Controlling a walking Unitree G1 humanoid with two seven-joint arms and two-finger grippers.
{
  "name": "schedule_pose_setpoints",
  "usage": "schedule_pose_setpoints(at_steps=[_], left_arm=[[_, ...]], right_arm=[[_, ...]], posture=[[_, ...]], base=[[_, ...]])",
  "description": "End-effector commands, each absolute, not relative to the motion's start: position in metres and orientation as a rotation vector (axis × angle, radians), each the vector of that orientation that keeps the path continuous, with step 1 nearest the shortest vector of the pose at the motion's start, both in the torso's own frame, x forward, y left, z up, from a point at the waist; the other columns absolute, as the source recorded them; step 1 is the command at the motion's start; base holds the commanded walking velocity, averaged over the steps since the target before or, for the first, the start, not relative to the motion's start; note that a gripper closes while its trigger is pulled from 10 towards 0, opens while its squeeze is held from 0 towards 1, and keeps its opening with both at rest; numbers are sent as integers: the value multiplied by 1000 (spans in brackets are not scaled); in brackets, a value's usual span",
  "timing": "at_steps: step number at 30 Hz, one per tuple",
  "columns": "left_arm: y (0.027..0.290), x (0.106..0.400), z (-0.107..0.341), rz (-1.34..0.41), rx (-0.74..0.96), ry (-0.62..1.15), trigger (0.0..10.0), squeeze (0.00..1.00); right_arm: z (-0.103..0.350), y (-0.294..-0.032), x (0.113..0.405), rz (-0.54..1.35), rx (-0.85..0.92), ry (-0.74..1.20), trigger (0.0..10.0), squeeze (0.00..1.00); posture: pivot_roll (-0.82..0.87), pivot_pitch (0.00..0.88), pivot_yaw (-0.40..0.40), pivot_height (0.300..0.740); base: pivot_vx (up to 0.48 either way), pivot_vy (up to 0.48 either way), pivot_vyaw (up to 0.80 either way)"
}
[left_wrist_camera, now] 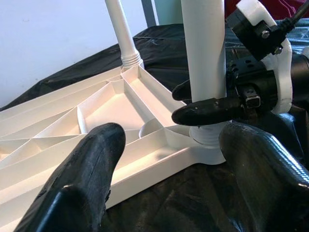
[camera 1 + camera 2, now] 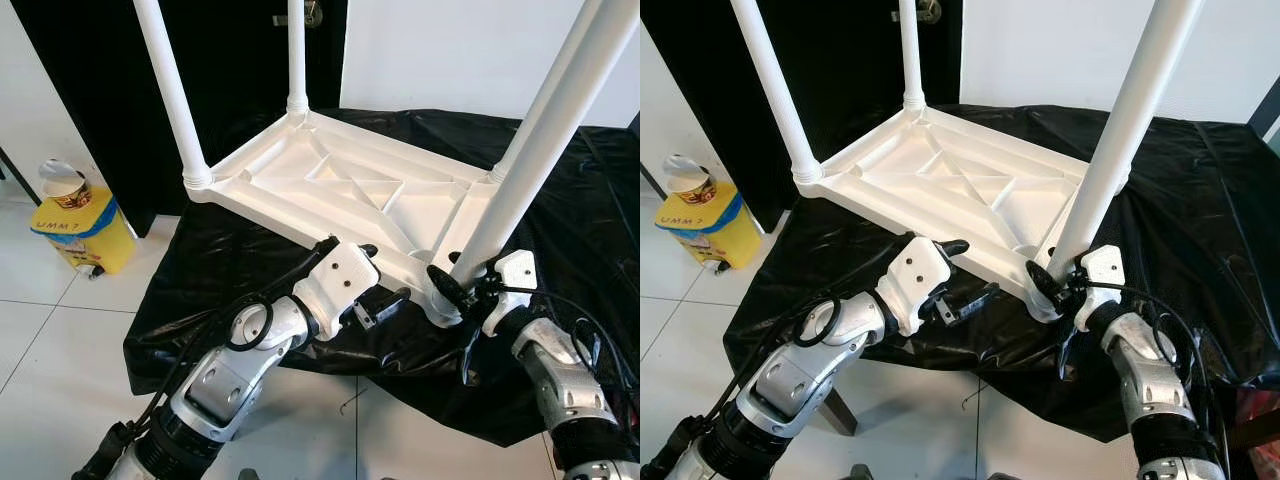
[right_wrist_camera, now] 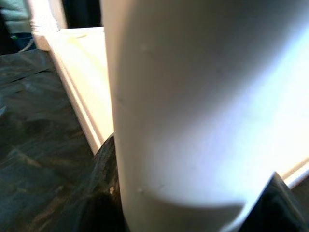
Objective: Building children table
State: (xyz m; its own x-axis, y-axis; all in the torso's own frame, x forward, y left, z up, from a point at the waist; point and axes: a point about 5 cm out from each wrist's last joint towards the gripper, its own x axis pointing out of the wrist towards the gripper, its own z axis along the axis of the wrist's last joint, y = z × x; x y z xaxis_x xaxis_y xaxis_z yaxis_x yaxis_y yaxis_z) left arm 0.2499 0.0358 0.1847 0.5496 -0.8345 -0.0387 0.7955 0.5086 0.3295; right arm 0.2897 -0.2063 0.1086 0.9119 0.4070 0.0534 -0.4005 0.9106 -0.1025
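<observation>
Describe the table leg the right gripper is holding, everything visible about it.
The near-right leg is a smooth white tube, plastic by the look, standing upright and slightly tilted from the near-right corner of the upturned white tabletop. Its ribbed foot sits in the corner socket. The right gripper is shut on the leg just above the socket, a black finger on each side. The tabletop lies on black sheeting. The leg's upper end runs out of frame.

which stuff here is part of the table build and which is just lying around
Part of the job: upside-down white tabletop; near leg gripped by the right gripper; the other legs; open left gripper.
Lying about: black plastic sheet; yellow container.
</observation>
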Motion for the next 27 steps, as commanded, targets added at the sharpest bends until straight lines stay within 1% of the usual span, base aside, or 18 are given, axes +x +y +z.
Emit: schedule_pose_setpoints(at_steps=[1,4,6,8,11,12,19,22,27], left_arm=[[35,247,182,-1023,334,-110,10000,0],[35,247,182,-1021,333,-110,10000,0],[36,247,182,-1018,332,-109,10000,0],[36,247,182,-1018,332,-109,10000,0],[36,247,182,-1017,330,-108,10000,0],[36,246,181,-1017,328,-106,10000,0],[36,246,181,-1013,326,-104,10000,0],[37,245,181,-1010,327,-102,10000,0],[37,245,181,-1007,327,-101,10000,0]], right_arm=[[95,-206,285,390,-97,-3,10000,0],[93,-201,284,351,-94,-5,10000,0],[92,-197,283,289,-80,-4,10000,0],[92,-197,283,289,-80,-4,10000,0],[92,-194,281,237,-54,-9,10000,0],[92,-188,277,168,-9,-19,10000,0],[90,-173,270,46,49,-20,10000,0],[92,-167,268,-40,77,-19,10000,0],[93,-164,267,-72,86,-15,10000,0]], posture=[[26,28,-60,740],[27,27,-63,740],[25,30,-62,740],[25,30,-62,740],[27,31,-65,740],[28,33,-67,740],[36,35,-72,740],[41,35,-75,740],[45,38,-76,740]], base=[[0,0,0],[0,0,0],[0,0,0],[0,0,0],[0,0,0],[0,0,0],[0,0,0],[0,0,0],[0,0,0]])
